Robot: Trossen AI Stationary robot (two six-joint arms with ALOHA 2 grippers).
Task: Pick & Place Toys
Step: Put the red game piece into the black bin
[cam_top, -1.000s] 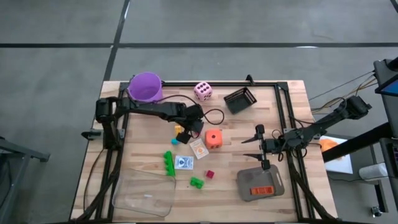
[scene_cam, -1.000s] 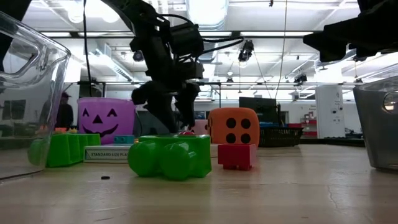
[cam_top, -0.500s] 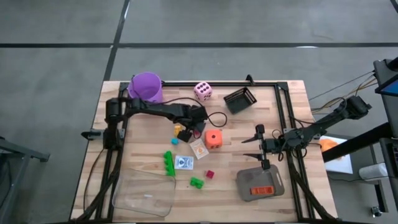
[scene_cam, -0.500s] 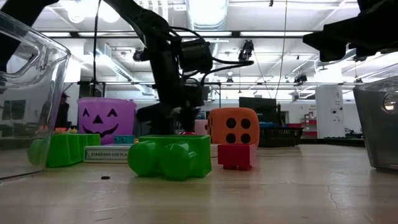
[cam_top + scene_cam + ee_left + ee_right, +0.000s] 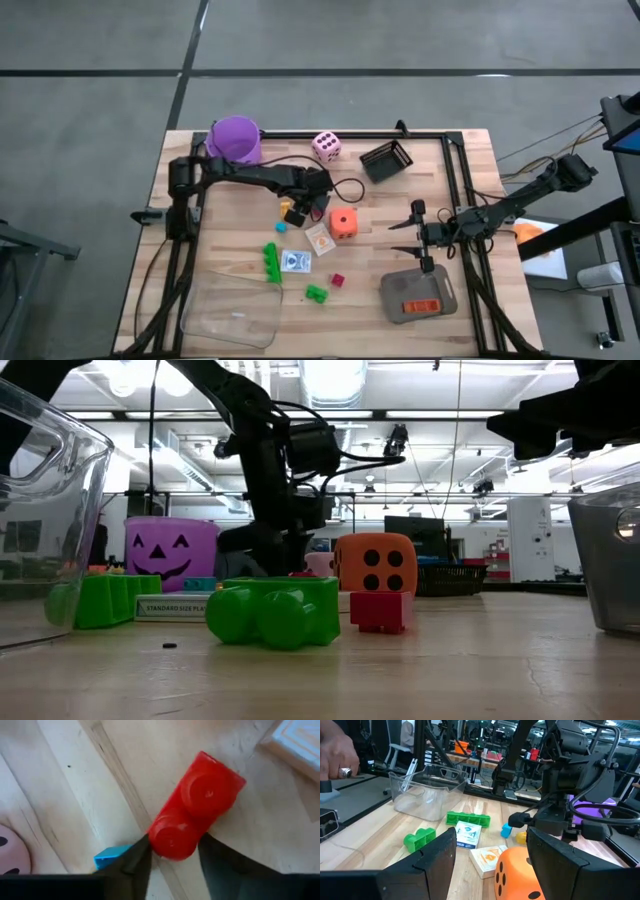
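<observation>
red two-stud brick between dark fingers of left hand. small blue brick beside it. orange die with black dots. pink die with dark dots. purple bucket with black pumpkin face. long green brick, small green brick, small dark-red brick, yellow brick. white-blue card pack, white-orange card pack. grey tray with orange brick in it. black mesh basket. clear plastic bin. light wood table, black frame. right hand black.
</observation>
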